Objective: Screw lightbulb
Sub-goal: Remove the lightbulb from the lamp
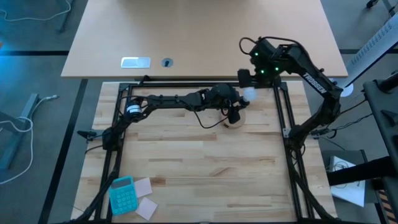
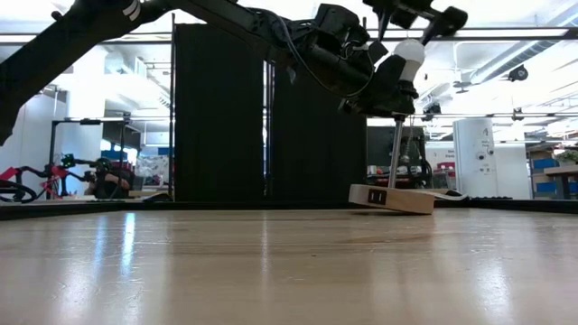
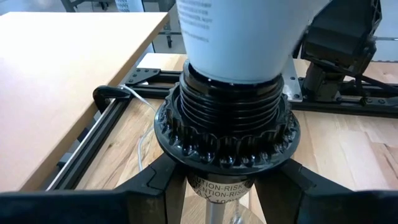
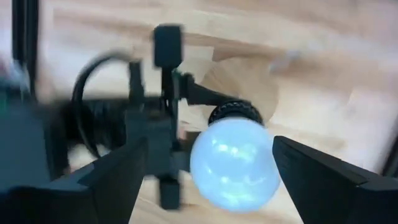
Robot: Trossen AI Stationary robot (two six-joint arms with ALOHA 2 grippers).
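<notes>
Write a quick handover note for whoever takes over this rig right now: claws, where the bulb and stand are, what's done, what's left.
Left claw: shut on the stand's post just under the black socket, steadying it.
Right claw: open, fingers either side of the lightbulb, not gripping it.
Lightbulb: sitting in the socket atop the wooden stand, a little right of centre, toward the back of the table. The stand's base looks tilted, one edge lifted.
Done: bulb placed in the socket, probably partly threaded.
Left: cannot tell how far it is screwed in; likely regrip and keep turning, then release both claws.

high: overhead | low: table-level | wrists: close (both on lightbulb [image 4: 234,163])
</notes>
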